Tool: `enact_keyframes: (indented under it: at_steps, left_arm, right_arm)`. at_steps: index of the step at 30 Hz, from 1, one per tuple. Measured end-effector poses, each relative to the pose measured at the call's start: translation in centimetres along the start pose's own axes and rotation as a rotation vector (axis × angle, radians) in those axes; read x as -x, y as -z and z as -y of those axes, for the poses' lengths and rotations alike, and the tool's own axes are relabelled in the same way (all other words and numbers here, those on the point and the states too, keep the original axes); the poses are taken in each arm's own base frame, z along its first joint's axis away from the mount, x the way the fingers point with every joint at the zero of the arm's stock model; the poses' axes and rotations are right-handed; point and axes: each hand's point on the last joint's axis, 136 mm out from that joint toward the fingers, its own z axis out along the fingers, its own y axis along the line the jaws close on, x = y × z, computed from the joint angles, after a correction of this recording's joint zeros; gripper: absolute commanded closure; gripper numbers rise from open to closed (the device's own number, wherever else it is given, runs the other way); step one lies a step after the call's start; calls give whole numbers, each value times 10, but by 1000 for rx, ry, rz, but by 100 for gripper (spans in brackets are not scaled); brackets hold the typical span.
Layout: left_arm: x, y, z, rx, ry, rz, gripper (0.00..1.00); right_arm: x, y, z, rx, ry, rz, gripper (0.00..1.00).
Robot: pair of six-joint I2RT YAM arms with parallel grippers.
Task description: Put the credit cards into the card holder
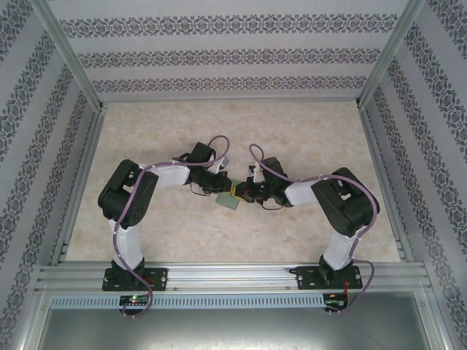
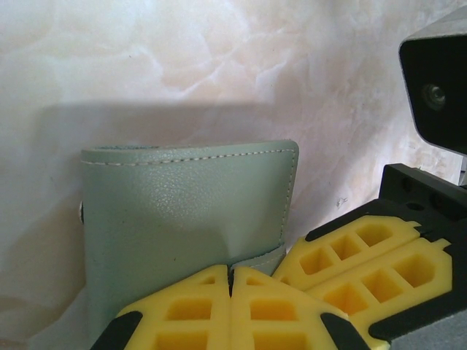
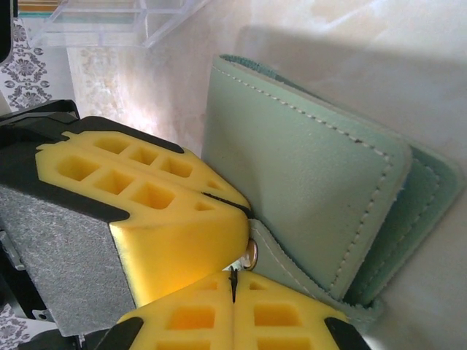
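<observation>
The card holder [image 1: 227,201] is a sage-green stitched wallet, lifted between the two arms at mid-table. My left gripper [image 1: 220,191] is shut on it: in the left wrist view its yellow pads [image 2: 231,281] pinch the lower edge of the card holder [image 2: 182,219], which dimples there. My right gripper [image 1: 241,193] comes in from the right, and its pads [image 3: 233,283] are shut on the snap flap [image 3: 250,255] of the card holder [image 3: 306,160]. The two grippers' pads touch or nearly touch. The credit cards are out of view.
A clear plastic box [image 3: 109,18] lies off the marble-pattern table [image 1: 306,138] beyond the wallet in the right wrist view. Patterned walls and metal frame rails [image 1: 379,175] enclose the table on three sides. The right arm's wrist camera [image 2: 436,95] hangs close on the right.
</observation>
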Motion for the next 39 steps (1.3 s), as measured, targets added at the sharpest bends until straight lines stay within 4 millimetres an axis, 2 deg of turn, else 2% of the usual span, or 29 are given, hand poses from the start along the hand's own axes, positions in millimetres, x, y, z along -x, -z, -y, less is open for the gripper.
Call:
enact_keyframes:
  at_steps: [4,11,19,31,39]
  left_arm:
    - [0,0,0,0,0,0,100]
    - [0,0,0,0,0,0,100]
    - [0,0,-1,3,0,1,100]
    - [0,0,0,-1,0,0,100]
    - [-8,2,2,-13,0,-11,100]
  right_arm:
    - [4,3,-2,9,-29,11,96]
    - [13,11,-17,44,-1,46,96]
    - [12,-1,2,12,-24,33,99]
    - [13,-1,5,-46,27,23,100]
    - [4,0,7,-132,67,11,100]
